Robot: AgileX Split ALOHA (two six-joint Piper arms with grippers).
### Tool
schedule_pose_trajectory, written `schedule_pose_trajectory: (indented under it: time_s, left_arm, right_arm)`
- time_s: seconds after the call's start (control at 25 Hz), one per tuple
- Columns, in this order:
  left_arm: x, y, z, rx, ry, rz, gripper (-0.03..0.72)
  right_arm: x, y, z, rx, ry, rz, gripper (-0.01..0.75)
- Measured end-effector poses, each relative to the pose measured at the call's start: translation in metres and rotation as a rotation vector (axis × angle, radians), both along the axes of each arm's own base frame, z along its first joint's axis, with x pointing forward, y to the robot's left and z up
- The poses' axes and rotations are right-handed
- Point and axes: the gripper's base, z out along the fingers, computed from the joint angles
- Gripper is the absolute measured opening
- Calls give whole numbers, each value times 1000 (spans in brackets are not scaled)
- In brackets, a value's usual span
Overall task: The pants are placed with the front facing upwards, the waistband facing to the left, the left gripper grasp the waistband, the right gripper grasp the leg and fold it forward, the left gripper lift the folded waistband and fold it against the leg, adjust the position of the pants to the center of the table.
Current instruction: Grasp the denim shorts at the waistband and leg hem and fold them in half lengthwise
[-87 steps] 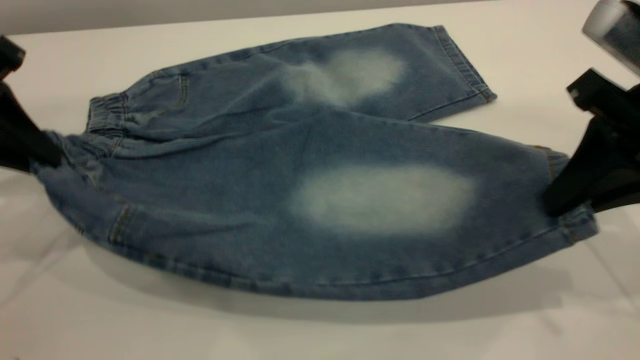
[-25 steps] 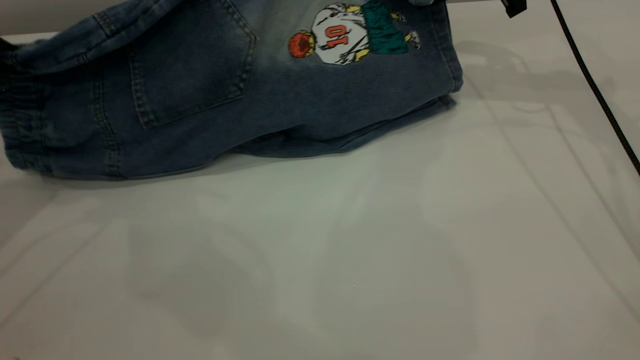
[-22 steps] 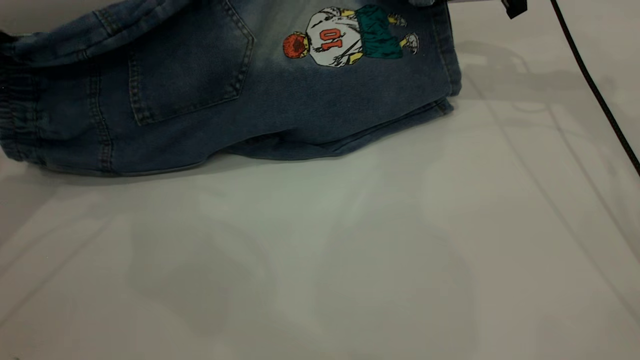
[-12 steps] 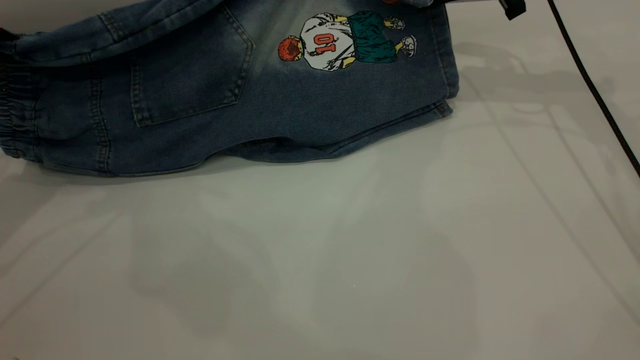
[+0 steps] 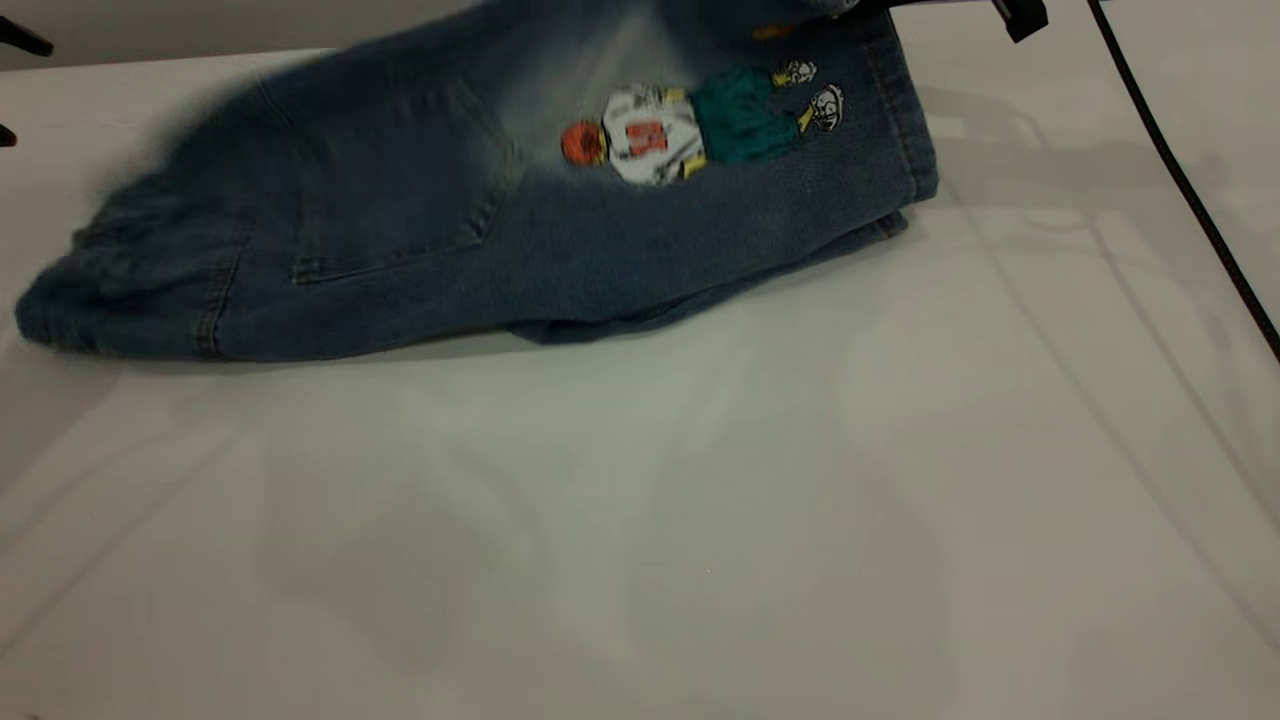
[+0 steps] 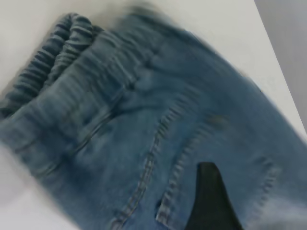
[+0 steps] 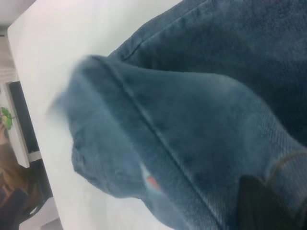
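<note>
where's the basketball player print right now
In the exterior view the print faces up on the folded-over leg, near the far right end of the pants, between the patch pocket and the hem.

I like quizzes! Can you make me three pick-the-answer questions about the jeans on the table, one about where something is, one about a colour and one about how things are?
1. Where do the pants lie on the table in the exterior view?
A. At the far side
B. At the near edge
C. Hanging off the right side

2. What colour are the shorts of the basketball-player print?
A. Pink
B. Green
C. White

3. How does the leg with the print lie?
A. Rolled into a ball
B. Spread out alone, flat
C. Folded over on top of other denim

Answers:
1. A: the denim lies along the far side, with bare table in front of it.
2. B: the shorts are teal-green under a white shirt.
3. C: a second hem shows under the printed leg.
</note>
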Motion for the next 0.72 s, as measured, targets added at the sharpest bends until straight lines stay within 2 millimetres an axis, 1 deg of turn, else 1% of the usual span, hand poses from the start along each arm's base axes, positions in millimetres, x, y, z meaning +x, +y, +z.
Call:
schedule_pose_trajectory:
  time_s: [0.2,0.28,0.36,0.48,0.72]
  left_arm:
    - [0,-1,1,2,-8,-20,424]
    - [0,-1,1,2,-8,-20,424]
    - [0,-1,1,0,-9,-22,424]
    - [0,-1,1,15,-14,-36,424]
    - [0,-2,1,37,-23,-62,424]
  right_arm:
    - [-2,1,0,3,-8,31,16]
    - [-3,1,1,10,-9,49,32]
    - [-3,2,1,9,-17,61,64]
    - [-3,2,1,12,-29,70,151]
    - [-3,7,9,100,-79,99,386]
